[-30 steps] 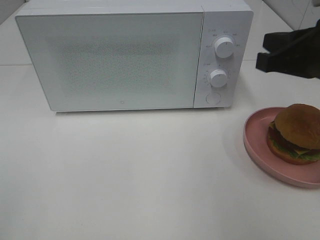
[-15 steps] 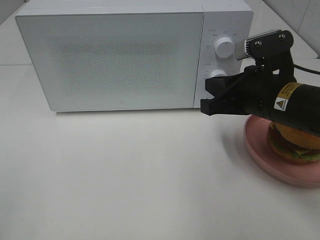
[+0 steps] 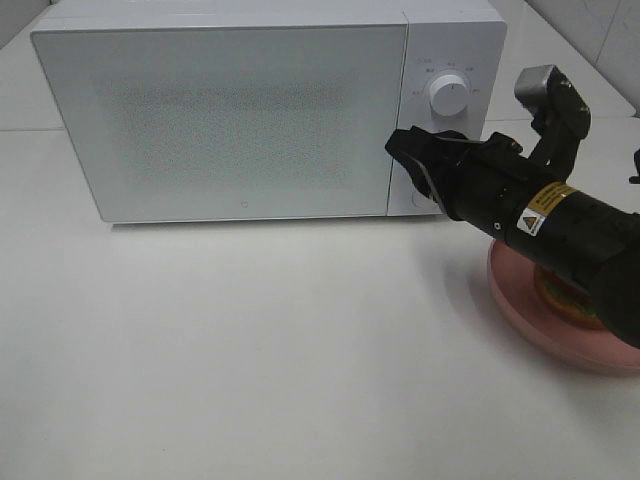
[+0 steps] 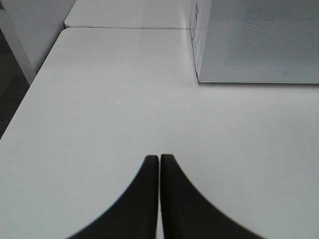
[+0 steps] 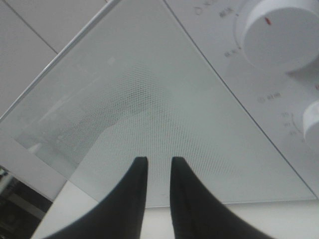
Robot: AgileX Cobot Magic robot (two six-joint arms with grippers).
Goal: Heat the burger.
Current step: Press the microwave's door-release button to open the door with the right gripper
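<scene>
The burger (image 3: 560, 297) lies on a pink plate (image 3: 520, 300) at the right, almost wholly hidden under my right arm; only a sliver of it shows. My right gripper (image 3: 404, 150) reaches across in front of the white microwave (image 3: 220, 120), at the seam between its shut door and the control panel. In the right wrist view the right gripper (image 5: 155, 164) has a narrow gap between its fingers, nothing in it, facing the door glass (image 5: 149, 99). My left gripper (image 4: 159, 164) is shut and empty above bare table.
The upper dial (image 3: 449, 96) shows above my right gripper; the lower dial is hidden behind it in the high view, and its edge (image 5: 311, 119) shows in the right wrist view. The microwave's near corner (image 4: 199, 74) stands beyond my left gripper. White table (image 3: 250, 340) lies in front.
My right arm has swung in from the far right, over the plate and burger, to the microwave's front. Its fingers have parted slightly. The left gripper shows no earlier view.
</scene>
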